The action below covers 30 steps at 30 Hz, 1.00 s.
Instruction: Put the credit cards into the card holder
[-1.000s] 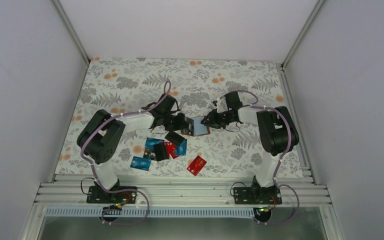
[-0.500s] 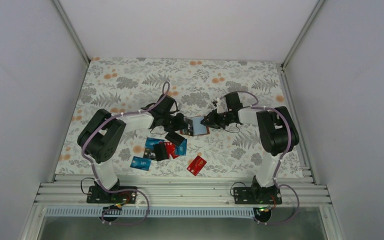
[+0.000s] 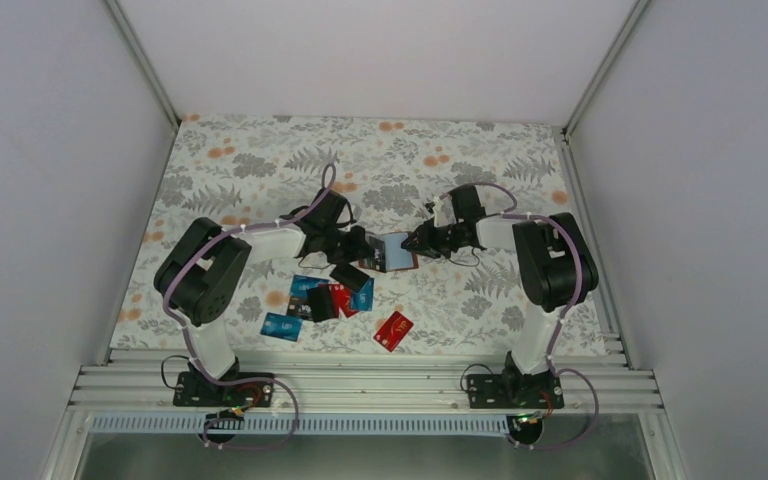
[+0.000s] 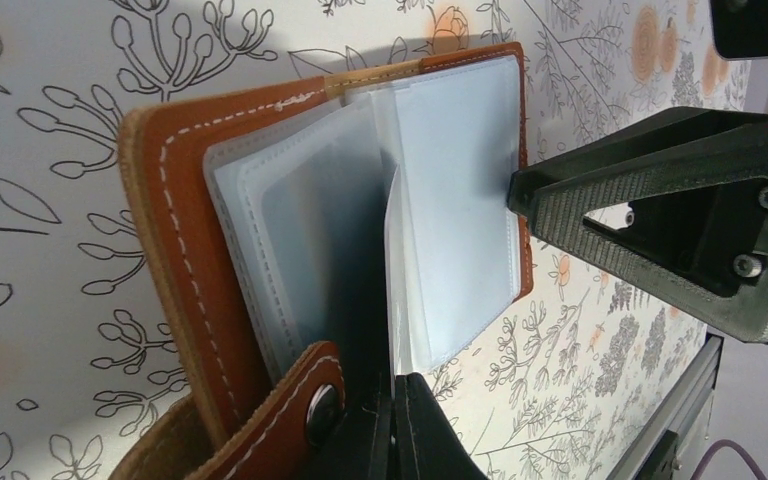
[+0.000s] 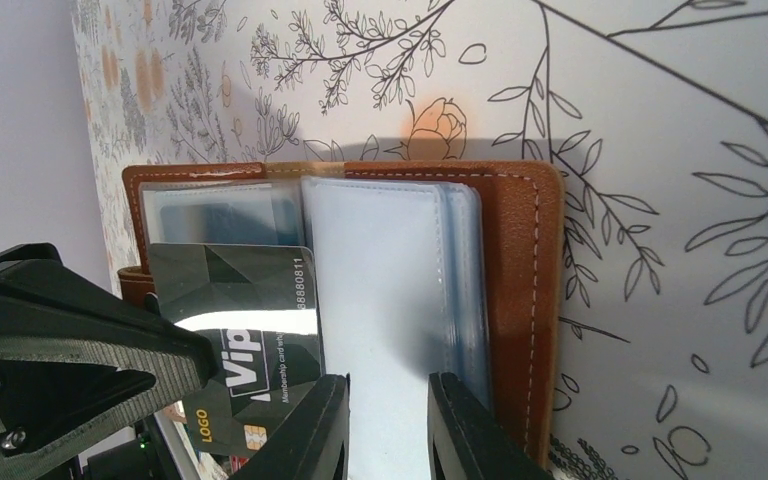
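Note:
The reddish-brown card holder (image 3: 396, 254) lies open mid-table, its clear sleeves (image 4: 460, 200) fanned up inside the leather cover (image 4: 185, 260). My left gripper (image 3: 367, 245) is shut on a black card (image 5: 245, 300), which stands on edge (image 4: 391, 270) among the sleeves. In the left wrist view its jaws (image 4: 397, 385) are closed on the card's thin edge. My right gripper (image 3: 416, 240) is open, its fingers (image 5: 388, 390) apart over the right-hand sleeve page (image 5: 380, 270) of the holder (image 5: 515, 300). More cards lie nearer me: a mixed pile (image 3: 332, 295), a blue one (image 3: 282, 326) and a red one (image 3: 393, 330).
The floral table cover (image 3: 260, 180) stretches to white walls at left, right and back. An aluminium rail (image 3: 360, 375) runs along the near edge by both arm bases. The right gripper's body (image 4: 680, 230) sits close to the holder's right edge.
The card holder and both grippers have shifted very slightly to the left. The left gripper still holds the black card at the sleeves.

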Available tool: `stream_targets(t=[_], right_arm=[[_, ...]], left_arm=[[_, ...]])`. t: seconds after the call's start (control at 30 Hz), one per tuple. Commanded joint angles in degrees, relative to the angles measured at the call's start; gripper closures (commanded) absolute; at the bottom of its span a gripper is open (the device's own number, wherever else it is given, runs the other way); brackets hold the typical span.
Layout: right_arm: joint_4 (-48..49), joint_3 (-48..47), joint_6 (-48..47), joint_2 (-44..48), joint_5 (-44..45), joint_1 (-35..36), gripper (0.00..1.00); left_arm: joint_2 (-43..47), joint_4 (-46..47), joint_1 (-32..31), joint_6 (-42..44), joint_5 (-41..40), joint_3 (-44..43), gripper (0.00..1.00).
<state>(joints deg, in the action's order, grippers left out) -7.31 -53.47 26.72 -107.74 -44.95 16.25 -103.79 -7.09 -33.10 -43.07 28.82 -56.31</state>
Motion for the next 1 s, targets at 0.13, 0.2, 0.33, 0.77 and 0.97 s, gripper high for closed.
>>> stream_targets(t=[0.13, 0.2, 0.33, 0.77, 0.97], right_arm=[[-2.53, 2.1, -0.8, -0.29, 3.4, 0.41, 0.77], [-2.53, 2.14, -0.84, -0.15, 3.46, 0.39, 0.77], [-2.53, 2.14, -0.88, -0.25, 3.37, 0.38, 0.77], [-2.79, 1.98, -1.23, -0.61, 3.02, 0.43, 0.77], [-2.8, 2.29, -1.57, -0.93, 2.99, 0.38, 0.77]], left_arm=[[-2.23, 1.35, 0.3, -0.72, 3.2, 0.57, 0.97], [-2.49, 0.87, 0.38, -0.7, 3.17, 0.3, 0.98], [-2.76, 0.65, 0.41, -0.69, 3.1, 0.11, 0.98], [-4.12, 1.86, 0.88, -0.57, 3.35, -0.94, 0.98], [-4.96, 1.64, 1.37, -0.22, 3.73, -2.07, 0.98]])
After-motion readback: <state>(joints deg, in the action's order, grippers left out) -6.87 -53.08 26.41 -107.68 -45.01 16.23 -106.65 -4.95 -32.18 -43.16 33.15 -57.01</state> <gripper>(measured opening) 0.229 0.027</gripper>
